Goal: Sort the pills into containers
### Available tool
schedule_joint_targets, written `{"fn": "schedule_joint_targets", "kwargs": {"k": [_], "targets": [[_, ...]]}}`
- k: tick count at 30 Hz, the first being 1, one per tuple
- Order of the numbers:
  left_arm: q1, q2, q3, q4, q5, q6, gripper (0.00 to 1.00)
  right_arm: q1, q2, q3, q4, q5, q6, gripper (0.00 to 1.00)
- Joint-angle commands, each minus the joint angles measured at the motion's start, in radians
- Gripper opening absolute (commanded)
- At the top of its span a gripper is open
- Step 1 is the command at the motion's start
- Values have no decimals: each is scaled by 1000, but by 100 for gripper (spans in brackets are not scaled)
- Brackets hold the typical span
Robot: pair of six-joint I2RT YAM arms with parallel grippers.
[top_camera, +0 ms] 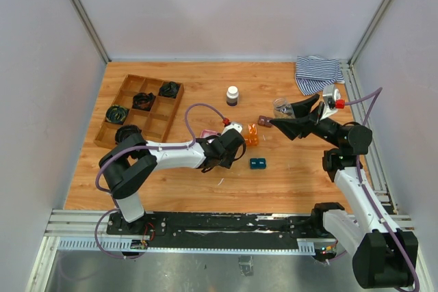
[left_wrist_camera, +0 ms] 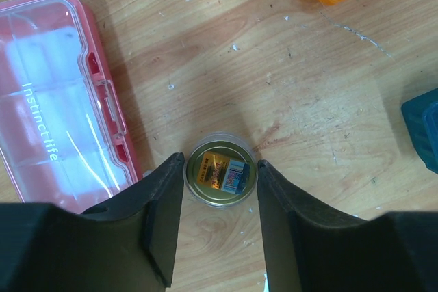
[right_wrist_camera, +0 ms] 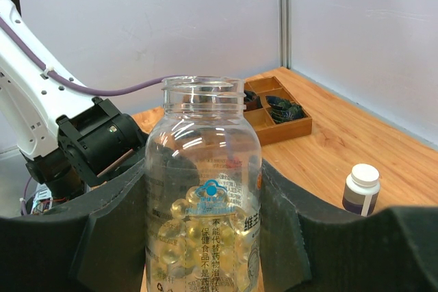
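We noted the right end effector (right_wrist_camera: 203,237) clamped on the open clear plastic bottle of yellow capsules (right_wrist_camera: 203,169); any tilt risked spillage. The left end effector (left_wrist_camera: 220,166) straddled a small round gold cap (left_wrist_camera: 220,181) on the worktop (left_wrist_camera: 308,100), and we could not tell whether it was gripping the cap.

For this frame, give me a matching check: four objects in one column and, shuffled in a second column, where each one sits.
Objects
1. clear bottle of yellow capsules
2. round gold cap
3. white-capped bottle
4. pink case

Places
A. standing alone on the table
B. lying flat, left of the round gold cap in the left wrist view
C. uncapped, gripped in the right pincer
D. on the table, between the fingers of the left pincer

Pairs: 1-C, 2-D, 3-A, 4-B
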Motion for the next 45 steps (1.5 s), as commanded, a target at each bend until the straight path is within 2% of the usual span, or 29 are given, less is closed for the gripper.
{"fn": "schedule_joint_targets", "kwargs": {"k": [1, 5, 10, 17, 21, 24, 28, 31, 39, 45], "targets": [[2, 11, 0, -8, 9, -4, 42, -17, -8, -13, 61, 15, 11, 1], [2, -23, -1, -9, 15, -8, 28, -18, -8, -13, 62, 16, 11, 1], [2, -133, -48, 61, 97, -11, 24, -18, -9, -15, 56, 12, 4, 1], [35, -441, -267, 358, 360, -57, 23, -21, -4, 0, -14, -29, -54, 1], [144, -630, -407, 590, 595, -161, 22, -18, -2, 40, -155, -91, -155, 1], [236, -719, -444, 737, 762, -271, 21, -17, -4, 70, -261, -116, -227, 1], [292, -715, -386, 841, 931, -371, 21, -6, -9, 103, -356, -159, -312, 1], [298, -669, -309, 862, 988, -414, 21, 10, -17, 131, -448, -173, -383, 1], [298, -525, -131, 766, 999, -407, 21, 87, -30, 157, -604, -157, -532, 1], [298, -453, -81, 750, 1024, -408, 21, 159, -31, 191, -759, -130, -681, 1]]}}
